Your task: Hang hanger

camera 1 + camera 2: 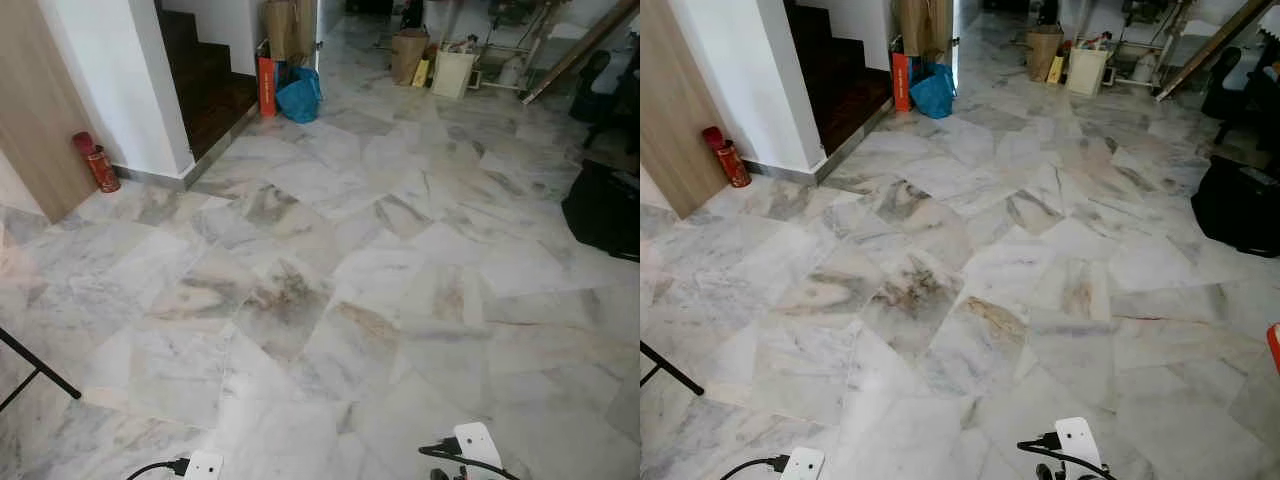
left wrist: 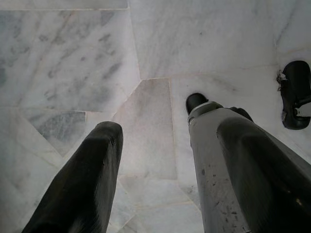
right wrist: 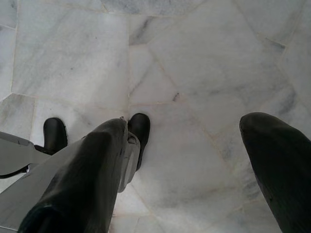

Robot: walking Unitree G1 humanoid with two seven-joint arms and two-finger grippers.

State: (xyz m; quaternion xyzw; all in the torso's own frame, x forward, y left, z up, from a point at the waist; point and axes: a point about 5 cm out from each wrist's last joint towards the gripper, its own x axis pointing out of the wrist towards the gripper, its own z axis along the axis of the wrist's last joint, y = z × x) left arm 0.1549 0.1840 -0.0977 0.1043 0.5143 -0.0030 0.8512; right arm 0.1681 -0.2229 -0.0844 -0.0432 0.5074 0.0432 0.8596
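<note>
Inventory, largest first.

1. Marble floor: takes up most of what I see from the head camera, open and pale, running back toward clutter at the far end.
2. Staircase: dark steps ahead to my left, behind a white wall, with a wooden panel nearer on the left.
3. Black bag: on the floor at the right edge.
4. Blue bag: at the foot of the stairs, just beside an orange box.
5. Red canister: upright against the wooden panel.
6. Black stand leg: slanting in at the near left.
7. Left gripper: hangs pointing at the floor, fingers spread, only tiles and the robot's foot between them.
8. Right gripper: hangs likewise, fingers parted and nothing held.
9. Hanger: I cannot place it, nor any rail to take it.

Step, as I judge it: the robot stands in open floor between places. Empty grippers fit a robot on its way to fetch the hanger, and equally one that has parted with it. Any next move calls for getting the hanger or rail in sight.
</note>
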